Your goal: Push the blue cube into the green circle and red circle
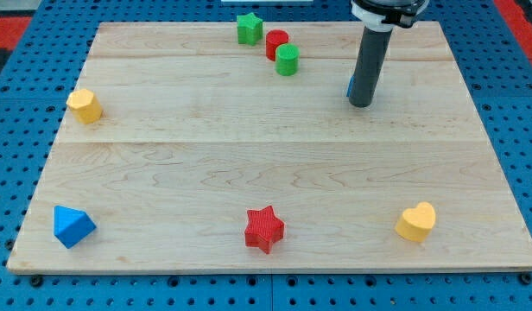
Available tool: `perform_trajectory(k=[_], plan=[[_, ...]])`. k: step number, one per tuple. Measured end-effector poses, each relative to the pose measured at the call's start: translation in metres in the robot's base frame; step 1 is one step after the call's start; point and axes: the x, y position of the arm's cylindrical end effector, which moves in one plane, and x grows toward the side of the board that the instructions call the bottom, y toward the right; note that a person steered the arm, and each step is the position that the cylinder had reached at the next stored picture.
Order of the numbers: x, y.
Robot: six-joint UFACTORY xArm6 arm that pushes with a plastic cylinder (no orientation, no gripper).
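Observation:
The blue cube (351,86) is mostly hidden behind my rod at the board's upper right; only a thin blue sliver shows at the rod's left side. My tip (360,104) rests on the board touching that cube. The red circle (276,43) and green circle (288,60) stand touching each other near the top middle, well to the left of my tip.
A green star (249,28) sits just left of the red circle. A yellow hexagon (84,105) is at the left edge. A blue triangular block (72,226), a red star (264,229) and a yellow heart (416,222) lie along the view's bottom. The wooden board (205,155) sits on blue pegboard.

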Motion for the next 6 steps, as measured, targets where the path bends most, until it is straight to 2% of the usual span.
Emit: perform_trajectory(k=[2, 3, 4, 6], plan=[[-0.024, 0.017], [-0.026, 0.057], [-0.04, 0.054], [-0.078, -0.04]])
